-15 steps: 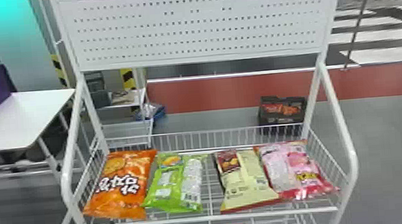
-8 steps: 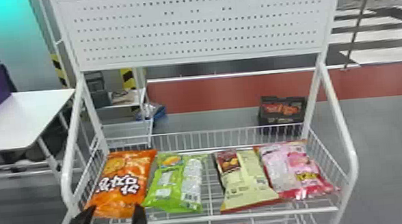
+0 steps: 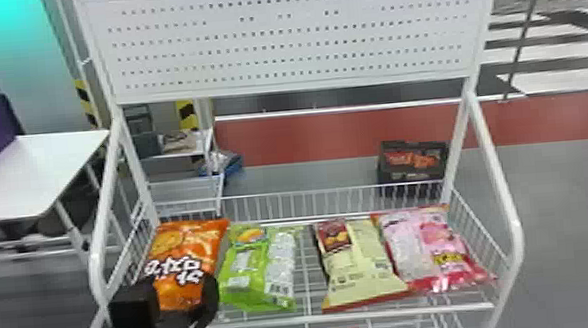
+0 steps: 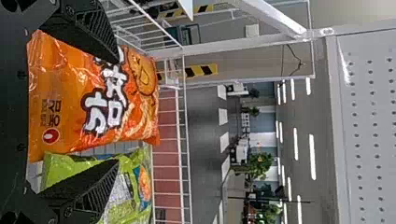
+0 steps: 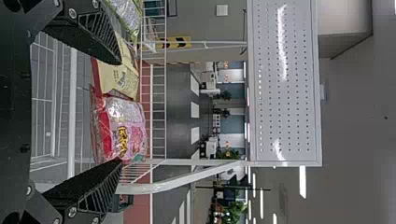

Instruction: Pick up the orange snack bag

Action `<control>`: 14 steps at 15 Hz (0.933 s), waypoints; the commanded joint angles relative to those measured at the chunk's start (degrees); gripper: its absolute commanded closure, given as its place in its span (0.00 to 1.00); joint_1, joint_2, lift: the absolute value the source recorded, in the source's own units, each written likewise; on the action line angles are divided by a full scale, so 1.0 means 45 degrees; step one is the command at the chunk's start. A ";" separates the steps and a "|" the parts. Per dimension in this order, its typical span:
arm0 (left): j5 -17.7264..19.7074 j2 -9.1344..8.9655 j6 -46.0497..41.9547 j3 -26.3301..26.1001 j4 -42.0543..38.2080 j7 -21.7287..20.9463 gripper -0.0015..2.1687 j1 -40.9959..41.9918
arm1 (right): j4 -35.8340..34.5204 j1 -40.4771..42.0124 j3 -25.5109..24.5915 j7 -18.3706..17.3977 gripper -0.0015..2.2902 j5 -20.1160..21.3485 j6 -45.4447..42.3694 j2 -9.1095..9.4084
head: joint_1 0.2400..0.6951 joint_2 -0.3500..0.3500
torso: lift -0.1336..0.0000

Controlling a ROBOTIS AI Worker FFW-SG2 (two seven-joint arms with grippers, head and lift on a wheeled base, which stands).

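Operator: How is the left end to be read?

Technician: The orange snack bag (image 3: 187, 249) is seated at the left end of the white wire shelf (image 3: 350, 316). Its near end is straddled by the left gripper (image 3: 175, 288), whose fingers are parted; nothing is shown clamped. The bag's long axis is directed from front to back, with the far end slanted slightly rightward. Most of its length is therefore placed ahead of the gripper, and a short forward advance, then closure across the width, is judged suitable.

Operator: Is clearance provided on the right side?

Technician: Little. The green snack bag (image 3: 259, 279) is located just beside the target, and the right-hand finger is overlapped with it in the left wrist view. Whether contact is made cannot be determined. Accidental capture of its edge should be guarded against.

Operator: And farther right?

Technician: The cream-yellow snack bag (image 3: 361, 271) is followed by the pink snack bag (image 3: 423, 251). The right gripper (image 5: 120, 112) is pointed toward that end, unloaded, fingers spread. The left arm is the nearer.
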 commanded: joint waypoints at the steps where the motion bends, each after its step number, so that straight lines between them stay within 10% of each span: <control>1: 0.0038 -0.0097 0.0180 -0.0004 0.1070 -0.0025 0.07 -0.0799 | 0.0063 -0.0057 0.0018 -0.0001 0.06 0.0000 -0.0001 0.0019 | 0.57 0.50 | 1.00; 10: 0.0331 -0.0234 0.0219 0.0035 0.2613 -0.0161 0.12 -0.1620 | 0.0161 -0.0194 0.0018 -0.0001 0.06 0.0000 0.0038 -0.0040 | 0.57 0.50 | 1.00; 14: 0.0350 -0.0293 0.0219 0.0035 0.2887 -0.0181 0.42 -0.1737 | 0.0220 -0.0233 0.0018 -0.0020 0.06 -0.0020 0.0038 -0.0060 | 0.57 0.50 | 1.00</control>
